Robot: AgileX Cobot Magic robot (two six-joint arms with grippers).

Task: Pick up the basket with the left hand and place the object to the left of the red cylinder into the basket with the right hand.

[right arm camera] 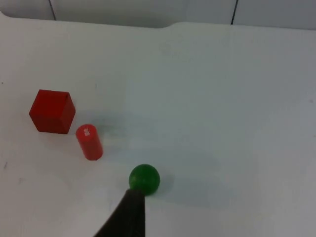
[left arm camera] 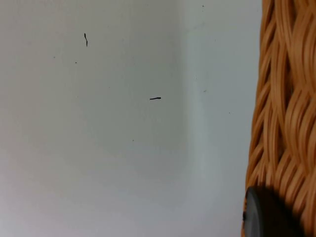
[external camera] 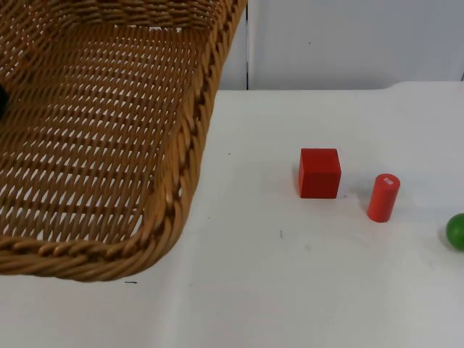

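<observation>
The wicker basket (external camera: 94, 138) is off the table and tipped close under the top camera, its rim sweeping from twelve o'clock down to seven o'clock of that view. The left gripper (left arm camera: 266, 217) sits against the woven rim (left arm camera: 286, 123) in the left wrist view, one black fingertip pressed on the weave; it appears to be pinching the rim, though the second finger is hidden, so I cannot tell for certain how the jaws stand. So the first step, lifting the basket, looks done and the basket waits in the air.

On the white table (external camera: 290, 290) the red cube (external camera: 320, 173) lies just beside the red cylinder (external camera: 383, 197), at about its ten o'clock in the top view, which makes it the object to fetch. A green ball (external camera: 457, 232) lies at the cylinder's four o'clock, near but apart.

The right gripper (right arm camera: 129, 217) hangs above the table with a dark fingertip near the green ball in the right wrist view; whether its fingers are spread or pressed together I cannot tell. The step in hand is the right arm's approach. The next move calls for it to pass over the ball and cylinder towards the cube, come down with fingers astride the cube's flat sides, and avoid knocking the upright cylinder standing so close
</observation>
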